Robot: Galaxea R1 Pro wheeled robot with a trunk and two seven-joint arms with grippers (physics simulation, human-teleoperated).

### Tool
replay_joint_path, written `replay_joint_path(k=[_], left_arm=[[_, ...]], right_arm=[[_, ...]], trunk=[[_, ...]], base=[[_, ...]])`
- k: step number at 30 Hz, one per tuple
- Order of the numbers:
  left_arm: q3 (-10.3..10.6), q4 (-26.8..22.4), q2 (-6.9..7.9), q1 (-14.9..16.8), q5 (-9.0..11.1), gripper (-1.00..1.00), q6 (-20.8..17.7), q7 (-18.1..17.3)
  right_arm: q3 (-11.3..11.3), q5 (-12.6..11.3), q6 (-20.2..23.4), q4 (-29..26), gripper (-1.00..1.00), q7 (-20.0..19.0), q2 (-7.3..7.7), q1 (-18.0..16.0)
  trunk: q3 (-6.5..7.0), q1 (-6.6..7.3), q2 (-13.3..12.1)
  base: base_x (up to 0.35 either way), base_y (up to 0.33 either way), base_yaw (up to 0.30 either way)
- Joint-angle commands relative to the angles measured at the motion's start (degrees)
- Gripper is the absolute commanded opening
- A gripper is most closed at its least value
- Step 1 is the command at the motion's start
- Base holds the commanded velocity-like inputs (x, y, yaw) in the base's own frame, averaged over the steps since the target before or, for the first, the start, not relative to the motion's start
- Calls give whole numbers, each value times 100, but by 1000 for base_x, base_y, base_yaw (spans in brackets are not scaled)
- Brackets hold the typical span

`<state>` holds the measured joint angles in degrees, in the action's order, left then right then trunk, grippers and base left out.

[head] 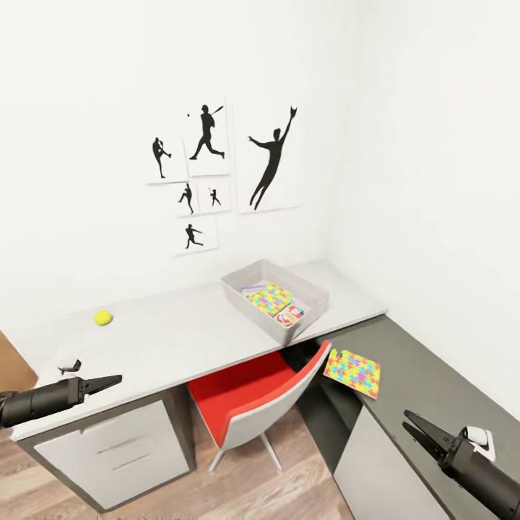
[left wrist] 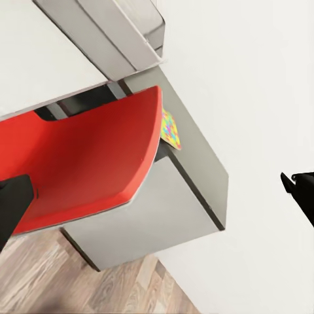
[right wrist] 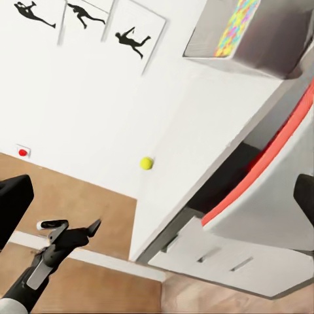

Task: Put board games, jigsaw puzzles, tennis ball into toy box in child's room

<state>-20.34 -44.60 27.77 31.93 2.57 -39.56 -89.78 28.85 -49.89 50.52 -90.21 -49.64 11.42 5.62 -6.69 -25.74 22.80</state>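
Note:
The toy box (head: 312,290) stands on the table (head: 180,332) at its far right. Inside it lie a jigsaw puzzle (head: 269,298) and a red and white board game (head: 292,314). The tennis ball (head: 103,317) rests on the grey top at the left, also seen in the right wrist view (right wrist: 146,163). A second jigsaw puzzle (head: 352,373) lies flat on the lower dark-grey section; its edge peeks past the chair (left wrist: 171,129). My left gripper (head: 110,380) hovers open and empty over the table's near left corner. My right gripper (head: 412,425) is open and empty, low at the right.
A red chair (head: 253,397) is tucked under the table between the pale drawers (head: 115,448) and the dark section. Black silhouette pictures (head: 217,166) hang on the white wall. A white wall closes the right side. Wood-plank floor (head: 245,491) lies below.

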Motion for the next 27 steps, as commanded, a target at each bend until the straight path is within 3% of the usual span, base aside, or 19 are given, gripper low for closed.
replay_joint_path(k=[1,14,27], left_arm=[[0,4,0,6,-2,100,-61,-22],[-5,4,0,6,-2,100,-59,-22],[-5,4,3,6,-2,100,-59,-22]], right_arm=[[5,-12,28,-6,100,-2,1,1],[5,-12,28,-2,100,-2,1,1],[22,-12,19,12,100,-13,1,1]], trunk=[[-11,-4,12],[-11,-4,12],[-11,-4,12]], base=[[0,223,292],[0,177,276],[0,138,27]])
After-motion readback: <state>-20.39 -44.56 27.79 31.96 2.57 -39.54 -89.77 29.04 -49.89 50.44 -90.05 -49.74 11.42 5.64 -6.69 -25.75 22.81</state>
